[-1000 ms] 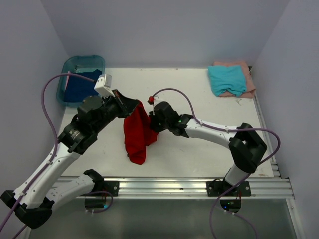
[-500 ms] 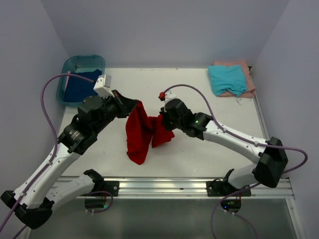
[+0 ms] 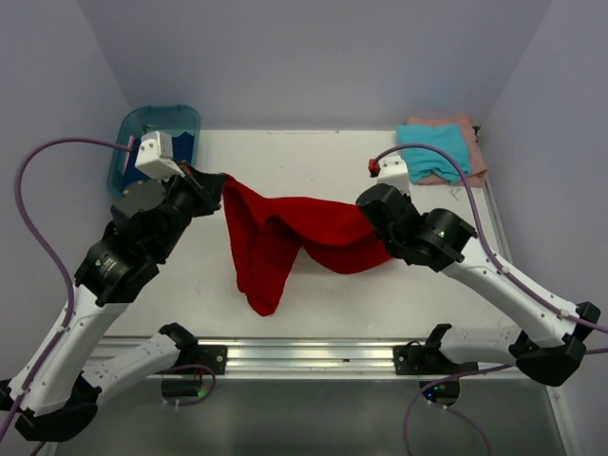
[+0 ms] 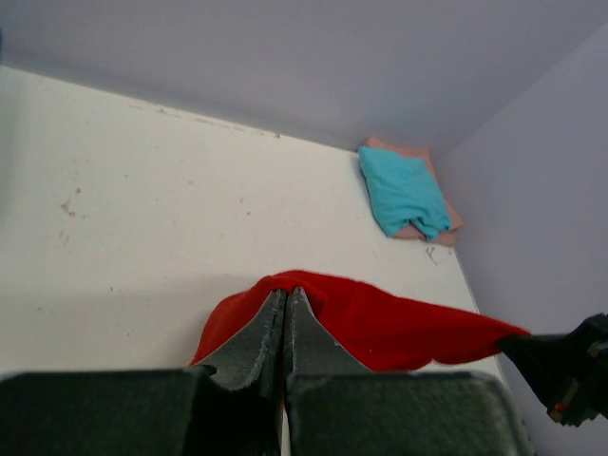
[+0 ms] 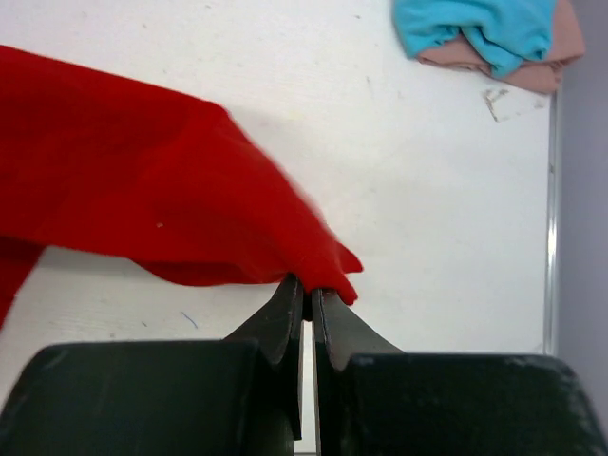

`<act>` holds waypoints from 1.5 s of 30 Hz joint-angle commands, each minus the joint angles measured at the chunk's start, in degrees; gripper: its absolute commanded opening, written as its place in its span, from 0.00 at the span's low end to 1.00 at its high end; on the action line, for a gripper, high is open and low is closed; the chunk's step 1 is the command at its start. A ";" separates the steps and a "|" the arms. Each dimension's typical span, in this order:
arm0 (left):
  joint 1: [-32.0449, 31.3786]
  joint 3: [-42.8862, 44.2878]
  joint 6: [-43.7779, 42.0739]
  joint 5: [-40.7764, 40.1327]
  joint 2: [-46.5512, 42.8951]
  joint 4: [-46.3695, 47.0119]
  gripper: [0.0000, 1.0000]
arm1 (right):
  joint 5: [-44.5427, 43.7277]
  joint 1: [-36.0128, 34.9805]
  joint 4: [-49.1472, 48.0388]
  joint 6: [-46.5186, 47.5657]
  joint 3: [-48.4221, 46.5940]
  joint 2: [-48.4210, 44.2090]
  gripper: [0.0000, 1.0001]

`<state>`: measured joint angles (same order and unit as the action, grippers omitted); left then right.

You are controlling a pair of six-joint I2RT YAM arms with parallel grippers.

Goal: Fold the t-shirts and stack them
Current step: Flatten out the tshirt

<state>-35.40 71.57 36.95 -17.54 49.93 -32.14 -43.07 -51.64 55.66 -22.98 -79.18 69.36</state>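
The red t-shirt (image 3: 285, 233) hangs stretched between my two grippers above the middle of the table, its loose part drooping down to the tabletop. My left gripper (image 3: 220, 180) is shut on its left end; in the left wrist view the cloth (image 4: 380, 323) wraps the fingertips (image 4: 288, 296). My right gripper (image 3: 372, 236) is shut on its right end (image 5: 190, 209), with the tips (image 5: 309, 285) pinching a corner. The teal t-shirt (image 3: 433, 152) lies folded on the pink t-shirt (image 3: 467, 128) at the far right corner. The dark blue t-shirt (image 3: 152, 161) lies in the tub.
The teal plastic tub (image 3: 152, 123) stands at the far left corner of the white table (image 3: 313, 161). Purple walls close in the left, back and right sides. A metal rail (image 3: 313, 356) runs along the near edge.
My two grippers have pulled apart, left one moving left and back, right one moving right. The red t-shirt has gone from a hanging bunch to a wide stretched span.
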 commanded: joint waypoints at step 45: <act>14.74 39.26 -21.12 27.05 -1.53 0.86 0.00 | 8.72 6.11 -13.92 19.91 -30.07 -23.23 0.00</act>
<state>-21.06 110.61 15.70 11.77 40.49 -25.56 -30.98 -45.63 38.70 -1.61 -110.02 40.18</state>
